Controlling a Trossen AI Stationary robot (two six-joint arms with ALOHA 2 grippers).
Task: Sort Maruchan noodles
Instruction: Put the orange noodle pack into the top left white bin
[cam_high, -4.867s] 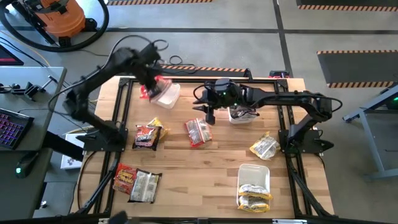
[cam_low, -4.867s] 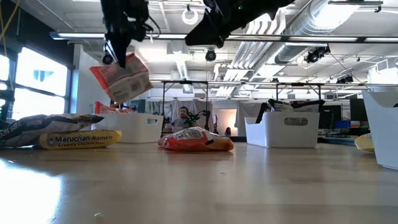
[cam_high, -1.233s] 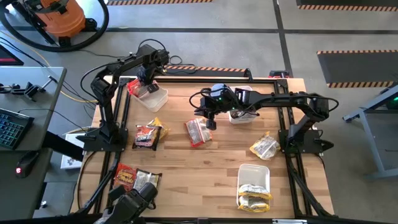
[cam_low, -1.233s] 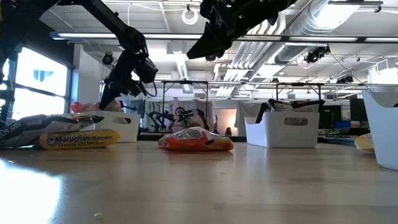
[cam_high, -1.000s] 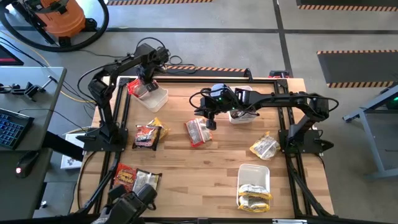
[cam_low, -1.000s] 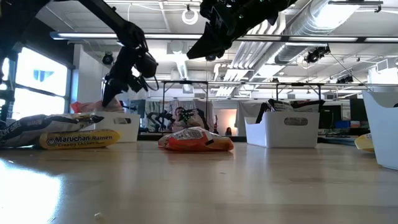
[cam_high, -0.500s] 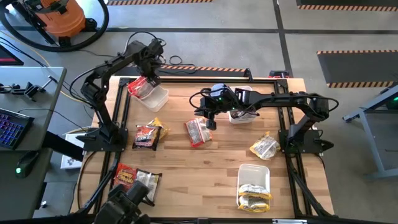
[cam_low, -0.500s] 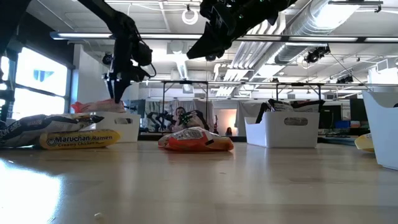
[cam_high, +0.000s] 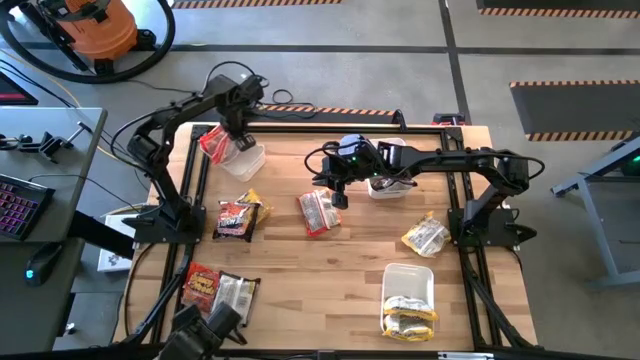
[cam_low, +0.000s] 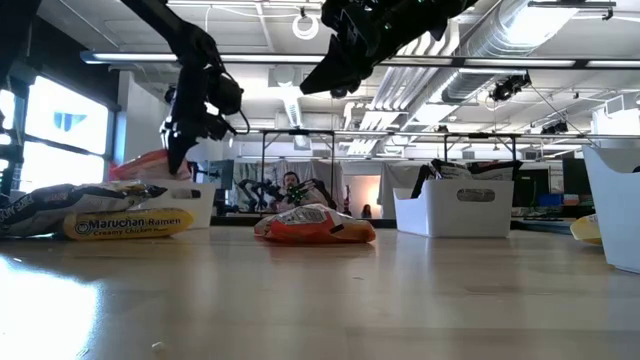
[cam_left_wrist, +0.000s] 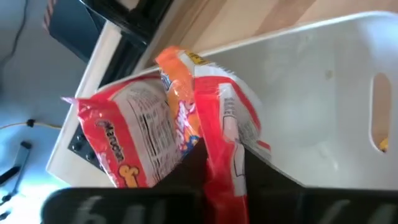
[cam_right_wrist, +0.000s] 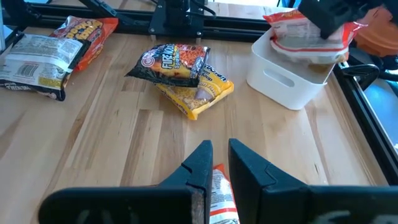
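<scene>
At upper left, the left claw (cam_high: 226, 134) pinches a red-orange crinkly plastic noodle packet (cam_left_wrist: 168, 140) over the white plastic bin (cam_high: 246, 158); light, slippery film, best gripped at its edge. The right claw (cam_right_wrist: 215, 160) hovers pressed together, empty.

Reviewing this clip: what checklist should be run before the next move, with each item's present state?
1. Red-orange crinkly packet fully inside the white plastic bin at the far left corner: not ok, it hangs over the rim.
2. Left gripper clear of that packet: not ok, still pinching it.
3. Right gripper empty: ok, shut, hanging above the red packet mid-table.
4. Yellow packets inside the near right white bin: ok.
5. Table sorted: not ok, several packets lie loose.
</scene>
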